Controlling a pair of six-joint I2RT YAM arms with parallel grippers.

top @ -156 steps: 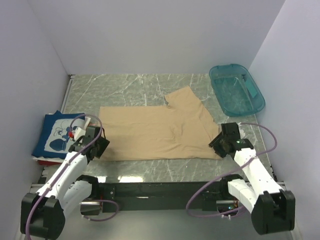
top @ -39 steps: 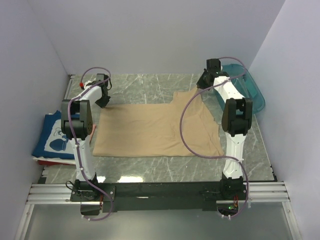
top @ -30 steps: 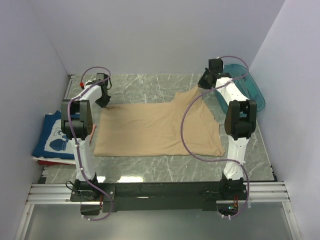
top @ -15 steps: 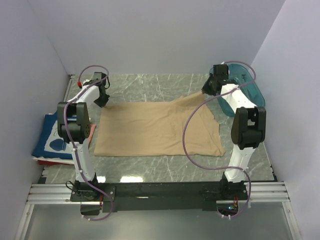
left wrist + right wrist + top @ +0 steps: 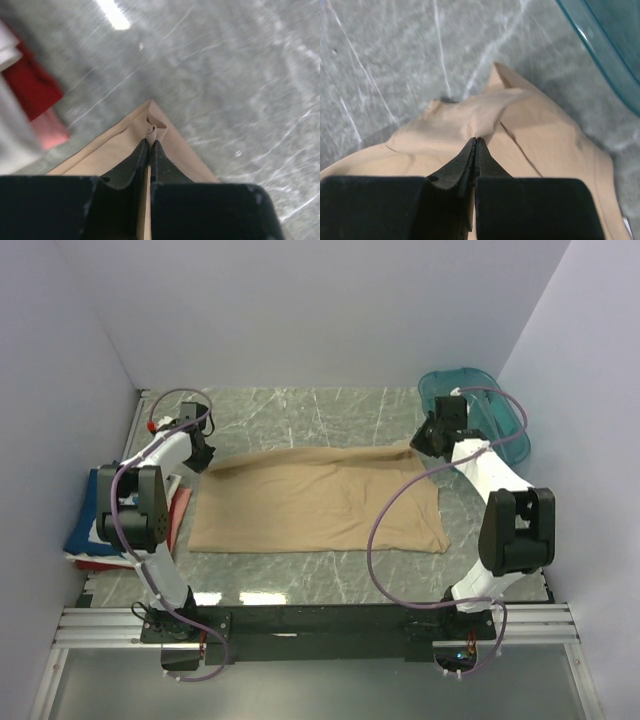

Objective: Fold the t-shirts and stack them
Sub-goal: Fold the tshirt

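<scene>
The tan t-shirt (image 5: pixel 320 502) lies spread across the marble table (image 5: pixel 300 410). My left gripper (image 5: pixel 205 462) is shut on its far left corner, and in the left wrist view the cloth (image 5: pixel 155 125) bunches just past the closed fingertips (image 5: pixel 150 142). My right gripper (image 5: pixel 420 443) is shut on the far right edge, where the fabric (image 5: pixel 470 115) rises in a ridge to the pinched tips (image 5: pixel 474 141). The navy printed t-shirt (image 5: pixel 85 525) lies on the red one (image 5: pixel 95 562) at the left, partly hidden by my left arm.
A teal plastic tub (image 5: pixel 500 415) stands at the back right, close behind my right arm, and its rim (image 5: pixel 605 35) shows in the right wrist view. Red cloth (image 5: pixel 32 87) lies left of my left gripper. Walls close in the table on three sides.
Both grippers have drawn the tan shirt's far edge toward the near side. The sleeve that stuck out at the back right is now pulled in, and the shirt looks shallower.
</scene>
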